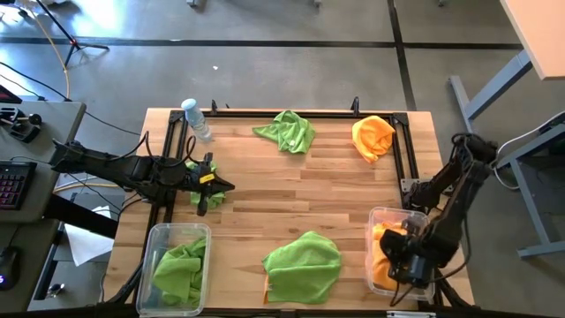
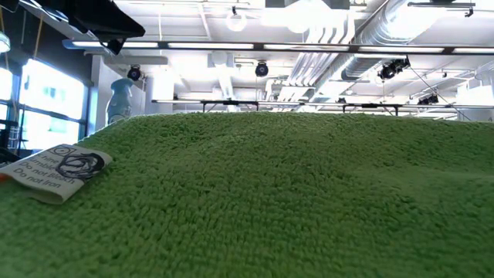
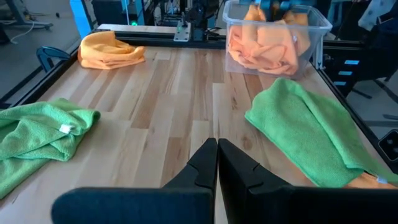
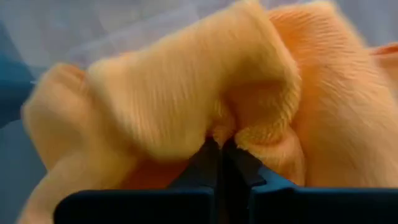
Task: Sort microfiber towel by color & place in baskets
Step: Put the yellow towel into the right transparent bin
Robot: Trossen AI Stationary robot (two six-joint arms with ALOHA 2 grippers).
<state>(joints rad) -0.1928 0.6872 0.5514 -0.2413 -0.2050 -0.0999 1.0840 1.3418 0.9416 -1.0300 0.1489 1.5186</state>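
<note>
I have the right gripper [image 1: 413, 261] down inside the right basket [image 1: 378, 216] at the table's near right corner, and the right wrist view shows its fingers pressed together on a fold of an orange towel [image 4: 186, 93], pinching it. The step in hand, as I judge it, is dropping this orange towel onto the orange pile already in that basket. To do it well I would keep the cloth low over the pile, spread the fingers fully, then lift straight up so the fuzzy nap does not snag and drag the towel back over the rim. The left gripper [image 1: 207, 185] waits above the table's left side, fingers closed together and holding nothing, as its own wrist view shows. The left basket [image 1: 159, 231] at the near left corner holds green towels [image 1: 181, 265]. Loose on the wood are a green towel [image 1: 287, 130] and an orange towel [image 1: 372, 135] at the far edge, and a flat green towel [image 1: 305, 262] near the front edge between the baskets, with orange just showing under its edge. A water bottle [image 1: 196, 118] stands at the far left.
</note>
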